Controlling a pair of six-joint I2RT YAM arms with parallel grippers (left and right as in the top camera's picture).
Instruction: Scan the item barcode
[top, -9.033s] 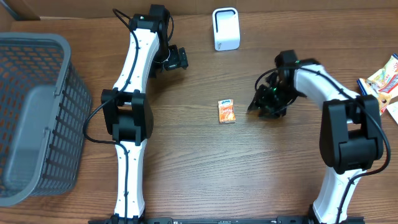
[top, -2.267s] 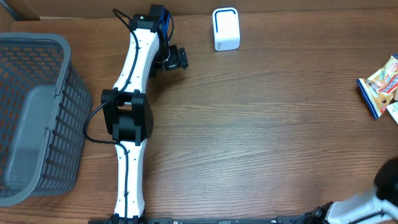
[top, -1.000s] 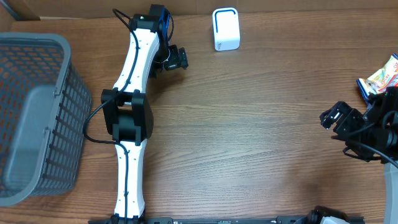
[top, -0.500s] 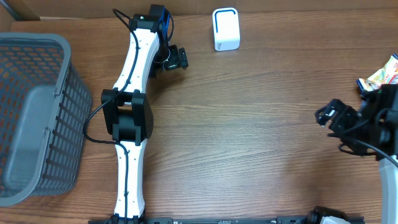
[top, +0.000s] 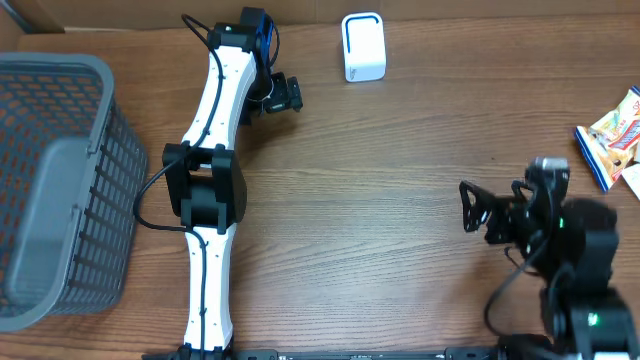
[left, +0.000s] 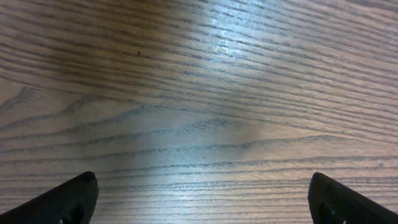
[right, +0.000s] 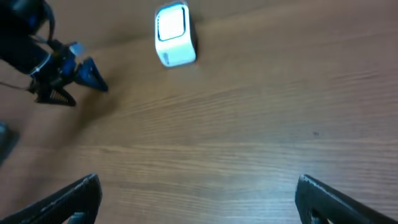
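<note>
Snack packets (top: 613, 135) lie at the table's right edge. The white barcode scanner (top: 362, 46) stands at the back, also seen in the right wrist view as a white scanner (right: 175, 35). My right gripper (top: 470, 207) hovers over bare wood at the right, left of the packets, open and empty (right: 199, 199). My left gripper (top: 288, 94) is at the back, left of the scanner, and it is open over bare wood with nothing between its fingers (left: 202, 199).
A grey mesh basket (top: 60, 110) stands at the left edge. The left arm's white links (top: 205, 190) run down the middle-left of the table. A cardboard wall borders the back.
My right arm has swung in from the right edge, and its gripper now points left, further from the packets. The left arm has not moved.
</note>
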